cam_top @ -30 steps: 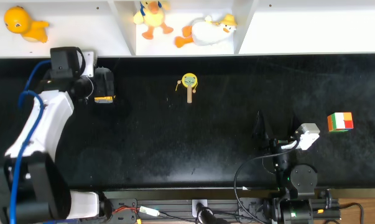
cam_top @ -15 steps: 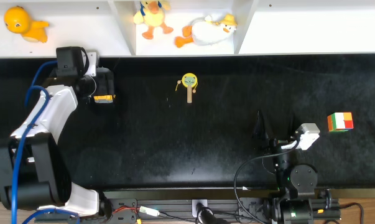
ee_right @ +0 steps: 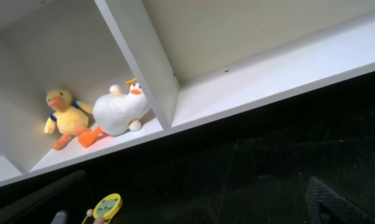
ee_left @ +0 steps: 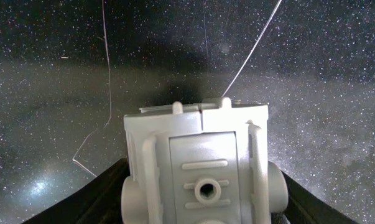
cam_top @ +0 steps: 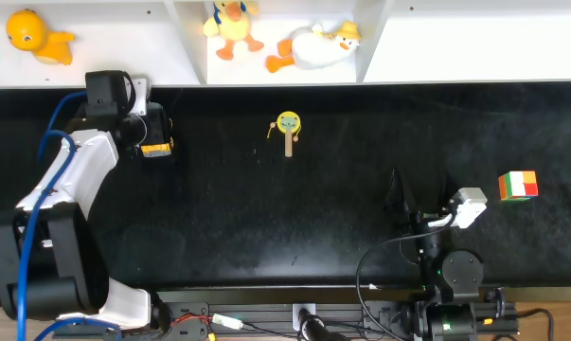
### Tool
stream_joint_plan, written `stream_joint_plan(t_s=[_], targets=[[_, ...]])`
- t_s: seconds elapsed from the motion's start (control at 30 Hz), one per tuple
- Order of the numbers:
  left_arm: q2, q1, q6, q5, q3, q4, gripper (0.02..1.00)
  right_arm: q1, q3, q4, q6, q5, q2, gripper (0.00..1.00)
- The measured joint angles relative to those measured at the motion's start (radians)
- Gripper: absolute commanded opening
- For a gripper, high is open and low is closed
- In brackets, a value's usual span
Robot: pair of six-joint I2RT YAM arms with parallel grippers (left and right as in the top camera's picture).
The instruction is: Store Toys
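My left gripper is at the table's far left, just in front of the white shelf. It is shut on a toy with a light grey plastic body, which reads as dark with a yellow strip from above. A yellow-green rattle lies mid-table. A coloured cube sits at the right. My right gripper is low at the near right, open and holding nothing.
The shelf's left compartment holds a yellow duck. Its middle compartment holds a plush duck and a white goose. The right compartment has bare floor. Black tabletop spreads between the arms.
The left arm's forearm and wrist shifted a little to the right, while its gripper and the toy stayed almost in place. The right arm has not moved.
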Motion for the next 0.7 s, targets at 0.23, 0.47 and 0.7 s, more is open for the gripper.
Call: stream_joint_plan(t_s=[0.23, 0.47, 0.7], targets=[[-0.001, 0.0, -0.013, 0.02, 0.054, -0.128, 0.255, 0.0, 0.0, 0.0, 0.0, 0.0, 0.0, 0.996], [-0.095, -0.004, -0.017, 0.018, 0.124, -0.218, 0.174, 0.0, 0.0, 0.0, 0.0, 0.0, 0.0, 0.996], [-0.191, -0.089, -0.013, -0.07, 0.137, -0.087, 0.143, 0.0, 0.0, 0.0, 0.0, 0.0, 0.0, 0.996]])
